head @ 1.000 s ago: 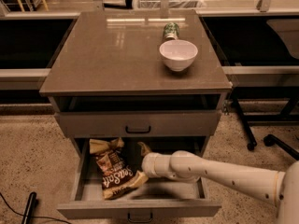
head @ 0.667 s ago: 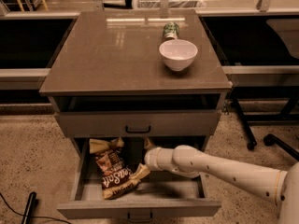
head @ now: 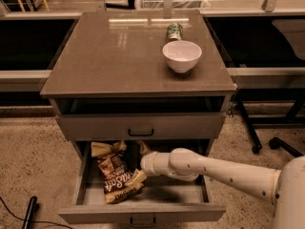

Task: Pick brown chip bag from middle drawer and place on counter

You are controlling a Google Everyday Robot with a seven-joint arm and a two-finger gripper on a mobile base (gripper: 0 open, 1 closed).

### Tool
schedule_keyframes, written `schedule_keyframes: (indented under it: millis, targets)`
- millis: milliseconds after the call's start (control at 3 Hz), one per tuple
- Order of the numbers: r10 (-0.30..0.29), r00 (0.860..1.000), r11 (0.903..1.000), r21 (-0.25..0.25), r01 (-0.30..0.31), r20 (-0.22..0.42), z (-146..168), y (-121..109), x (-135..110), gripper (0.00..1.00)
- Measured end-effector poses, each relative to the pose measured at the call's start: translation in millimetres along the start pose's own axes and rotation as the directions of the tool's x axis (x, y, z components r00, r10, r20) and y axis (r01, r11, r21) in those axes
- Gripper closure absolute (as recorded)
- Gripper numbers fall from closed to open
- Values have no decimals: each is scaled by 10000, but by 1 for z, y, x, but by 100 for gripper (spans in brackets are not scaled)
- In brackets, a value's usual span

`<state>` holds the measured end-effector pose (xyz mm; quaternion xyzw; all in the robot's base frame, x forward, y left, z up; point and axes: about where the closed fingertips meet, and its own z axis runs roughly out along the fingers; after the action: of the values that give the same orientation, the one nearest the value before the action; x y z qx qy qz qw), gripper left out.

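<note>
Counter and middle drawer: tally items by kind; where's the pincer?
white bowl: 1, on the counter
green can: 1, on the counter
brown chip bag: 1, in the middle drawer
Total: 3
pincer: in the middle drawer, beside the bag

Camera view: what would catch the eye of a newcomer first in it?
The long white arm reaches from the right into the open middle drawer, its claw down at the right edge of the brown chip bag lying there. Above, on the counter, a white bowl stands toward the right, with a green can just behind it.
</note>
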<state>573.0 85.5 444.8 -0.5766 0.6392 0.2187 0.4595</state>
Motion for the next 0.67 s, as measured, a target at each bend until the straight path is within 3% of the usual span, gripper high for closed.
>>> schedule_keyframes:
  millis: [333,667]
  targets:
    - [753,9970,9929,-939,-731,202,10,10,-3,0]
    - [1200,9912,9814,-1577,-1098,566,21,19,-22,0]
